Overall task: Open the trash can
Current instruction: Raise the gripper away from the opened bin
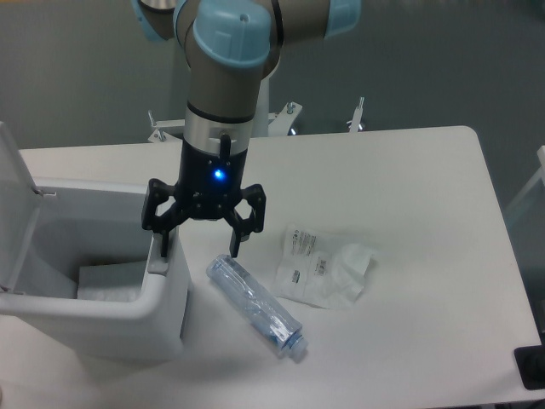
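Note:
The white trash can (111, 308) stands at the table's left front. Its lid (15, 200) stands raised at the far left, so the inside shows, with something white (106, 279) in it. My gripper (197, 250) is open and empty, pointing down over the can's right rim. Its left fingertip (162, 249) is at the rim by a greyish tab (158, 262); I cannot tell whether it touches. The right fingertip (234, 250) hangs high above the base end of the clear bottle.
A clear plastic bottle (255, 308) lies on the table right of the can, cap toward the front. A crumpled white wrapper (325, 268) lies further right. A dark object (531, 366) sits at the front right corner.

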Tool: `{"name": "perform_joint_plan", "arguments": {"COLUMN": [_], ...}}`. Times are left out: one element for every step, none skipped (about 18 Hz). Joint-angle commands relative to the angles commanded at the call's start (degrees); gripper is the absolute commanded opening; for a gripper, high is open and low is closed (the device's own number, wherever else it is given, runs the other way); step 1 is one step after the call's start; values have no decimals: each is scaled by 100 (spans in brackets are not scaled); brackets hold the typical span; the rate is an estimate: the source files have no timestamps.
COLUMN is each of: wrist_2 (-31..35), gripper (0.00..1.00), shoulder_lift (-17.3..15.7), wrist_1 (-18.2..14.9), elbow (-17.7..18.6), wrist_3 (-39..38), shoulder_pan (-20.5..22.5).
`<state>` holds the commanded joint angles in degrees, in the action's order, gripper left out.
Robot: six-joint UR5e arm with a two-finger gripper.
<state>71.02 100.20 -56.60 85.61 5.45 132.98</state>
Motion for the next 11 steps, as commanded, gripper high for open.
{"name": "perform_joint_plan", "arguments": {"wrist_2": [26, 105, 288, 603, 963, 1297, 1536, 1712, 1853, 1959, 2021], "gripper": [100, 100, 100, 100, 100, 100, 100, 100, 100, 100, 100], "shoulder_lift": [9, 0, -9, -9, 0, 0, 9, 9, 17, 26, 26], "wrist_1": [-9, -9, 17, 26, 26, 17, -9, -9, -9, -26, -44], "elbow": [-44, -71, -88, -106, -124, -115, -106, -71, -45, -45, -36], "wrist_3": [0, 0, 0, 26, 79, 219, 403, 605, 781, 913, 1027], "shoulder_pan": [61, 157, 193, 202, 211, 211, 220, 263, 316, 343, 413]}}
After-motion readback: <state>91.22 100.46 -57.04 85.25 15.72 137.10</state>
